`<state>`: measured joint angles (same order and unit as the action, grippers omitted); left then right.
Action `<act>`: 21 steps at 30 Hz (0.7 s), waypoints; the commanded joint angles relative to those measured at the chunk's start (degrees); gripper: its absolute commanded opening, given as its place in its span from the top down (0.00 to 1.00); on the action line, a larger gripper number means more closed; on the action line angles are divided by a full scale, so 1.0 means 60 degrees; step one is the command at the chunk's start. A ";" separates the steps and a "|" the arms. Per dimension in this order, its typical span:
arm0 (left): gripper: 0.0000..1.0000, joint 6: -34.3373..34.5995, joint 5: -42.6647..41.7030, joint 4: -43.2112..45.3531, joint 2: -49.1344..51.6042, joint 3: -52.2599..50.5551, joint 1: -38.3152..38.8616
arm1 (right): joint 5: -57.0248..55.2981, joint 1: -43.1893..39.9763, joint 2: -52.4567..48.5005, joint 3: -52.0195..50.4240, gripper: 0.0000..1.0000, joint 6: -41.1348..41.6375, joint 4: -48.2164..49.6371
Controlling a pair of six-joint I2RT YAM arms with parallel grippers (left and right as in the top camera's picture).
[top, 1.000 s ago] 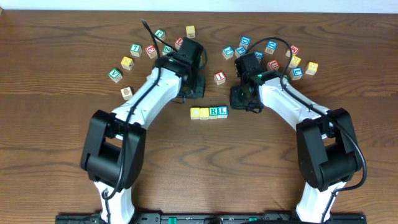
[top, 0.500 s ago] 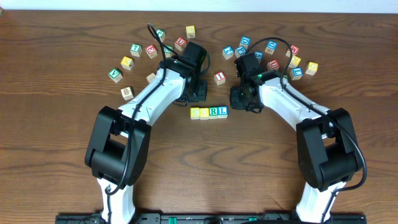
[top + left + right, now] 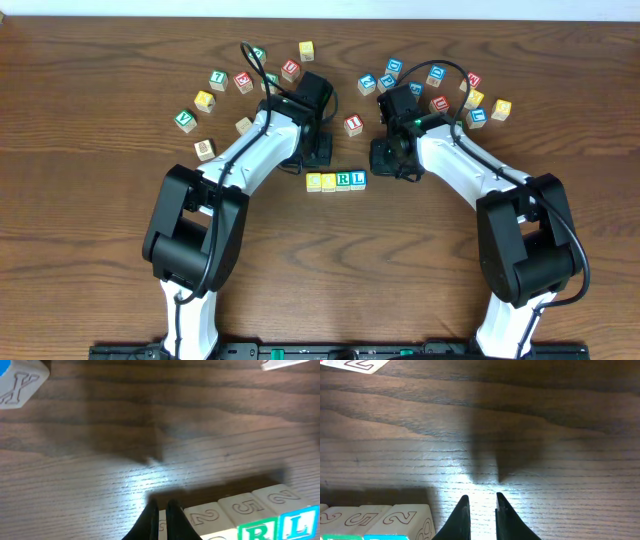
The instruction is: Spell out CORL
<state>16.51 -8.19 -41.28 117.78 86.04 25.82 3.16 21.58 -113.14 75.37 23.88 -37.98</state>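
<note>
The CORL row (image 3: 336, 180) is laid on the table (image 3: 90, 200) with its long axis left to right, while jaws are seen pressed together on the left gripper (image 3: 159, 512) and slightly parted on the right gripper (image 3: 480, 507).

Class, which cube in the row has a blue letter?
The L cube, at the end beside the green-lettered R cube; the others are yellow.

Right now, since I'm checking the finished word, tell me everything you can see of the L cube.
The L cube is a small wooden block. Its top face is white with a blue L and blue border; one side face shows an outlined 2. It sits flat on the table at the right end of the four-block row, flush against the R cube.
</note>
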 commanded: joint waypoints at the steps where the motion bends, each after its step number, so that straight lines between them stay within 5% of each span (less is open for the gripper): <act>1: 0.93 0.0051 0.0262 -0.0069 0.0109 -0.0109 0.0004 | -0.0113 0.0055 -0.0066 0.0106 0.87 0.0087 -0.0007; 21: 0.93 0.0055 0.0255 -0.0280 0.0117 -0.0109 0.0007 | -0.0113 0.0066 -0.0066 0.0106 0.86 0.0087 0.0004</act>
<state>16.53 -7.35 -42.54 117.78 86.00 25.82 3.16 21.61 -113.14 75.37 23.88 -37.93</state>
